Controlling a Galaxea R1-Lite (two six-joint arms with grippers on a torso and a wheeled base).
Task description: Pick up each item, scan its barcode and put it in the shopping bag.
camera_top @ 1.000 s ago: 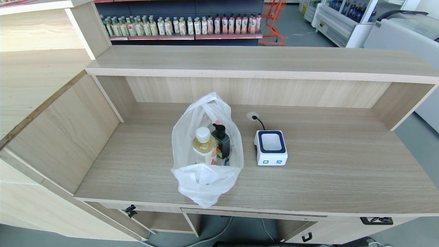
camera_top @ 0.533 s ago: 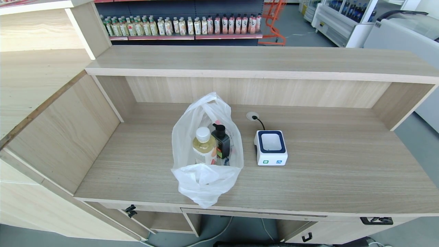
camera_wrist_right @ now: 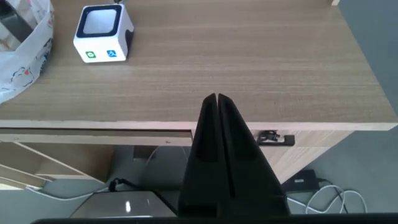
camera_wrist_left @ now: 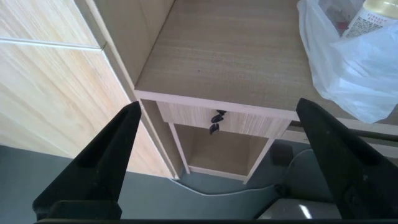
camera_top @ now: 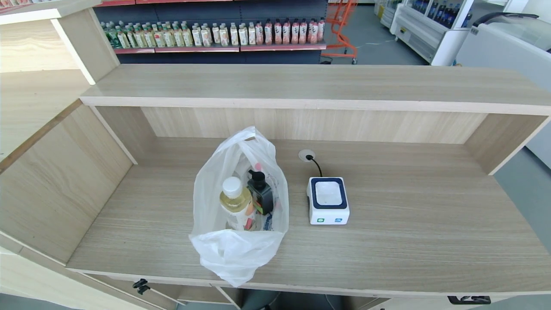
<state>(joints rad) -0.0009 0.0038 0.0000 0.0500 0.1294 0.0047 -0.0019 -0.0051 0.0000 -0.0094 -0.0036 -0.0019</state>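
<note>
A white plastic shopping bag stands open on the wooden counter. Inside it are a yellow drink bottle with a white cap and a black pump bottle. The white barcode scanner sits just right of the bag. My left gripper hangs open and empty off the counter's front left corner, with the bag and bottle beyond it. My right gripper is shut with nothing in it, in front of the counter edge, right of the scanner and the bag.
A raised back ledge and a side wall enclose the counter. The scanner's cable runs to a hole behind it. Drawer handles sit under the front edge. Bare counter lies right of the scanner.
The whole head picture has shifted, so the camera moved. The bag, its bottles and the scanner keep the same places relative to one another.
</note>
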